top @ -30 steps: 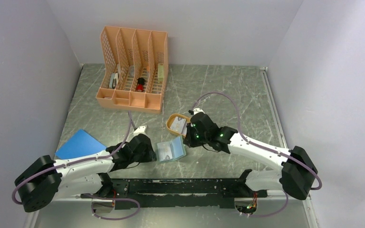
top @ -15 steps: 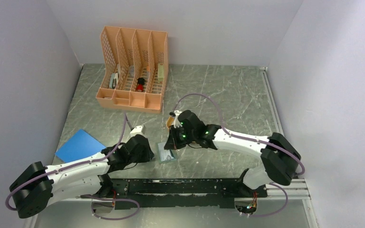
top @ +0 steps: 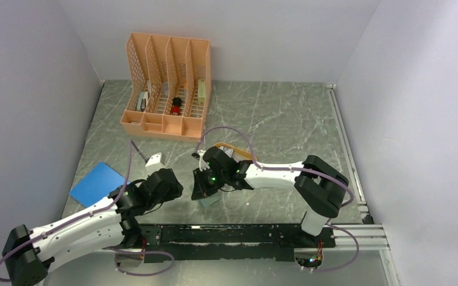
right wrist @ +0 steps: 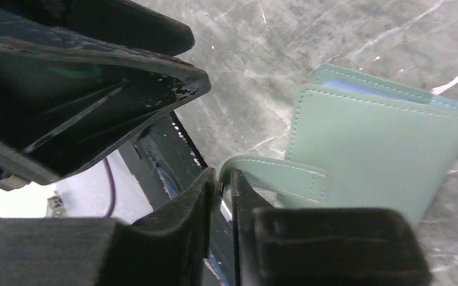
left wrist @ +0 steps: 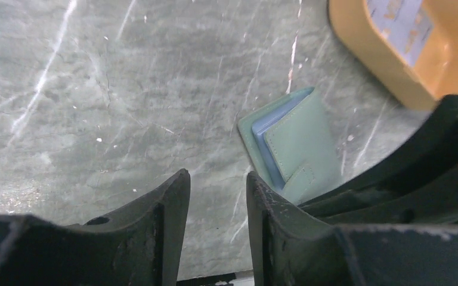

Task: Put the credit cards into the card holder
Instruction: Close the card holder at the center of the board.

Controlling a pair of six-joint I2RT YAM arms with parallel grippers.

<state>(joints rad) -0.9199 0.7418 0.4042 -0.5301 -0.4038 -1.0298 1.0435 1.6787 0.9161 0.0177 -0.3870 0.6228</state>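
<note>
The card holder (left wrist: 303,146) lies folded on the marble table, grey-green outside with a pale blue edge showing. Its strap tab (right wrist: 280,179) is at the fingertips of my right gripper (right wrist: 222,176), which is slightly open and opening above the table. In the top view the right gripper (top: 202,189) covers most of the card holder (top: 210,201). My left gripper (left wrist: 216,176) stands open and empty just left of the holder, apart from it. The credit cards (left wrist: 402,22) lie in the orange oval tray (left wrist: 364,56) behind the holder.
An orange file organiser (top: 167,89) with small items stands at the back left. A bright blue sheet (top: 95,180) lies on the left of the table. The black mounting rail (top: 232,233) runs along the near edge. The right arm (top: 274,173) crosses over the tray.
The right gripper moved left from the tray onto the card holder, which went from lying open to folded. The left gripper backed off to the left and opened wider.
</note>
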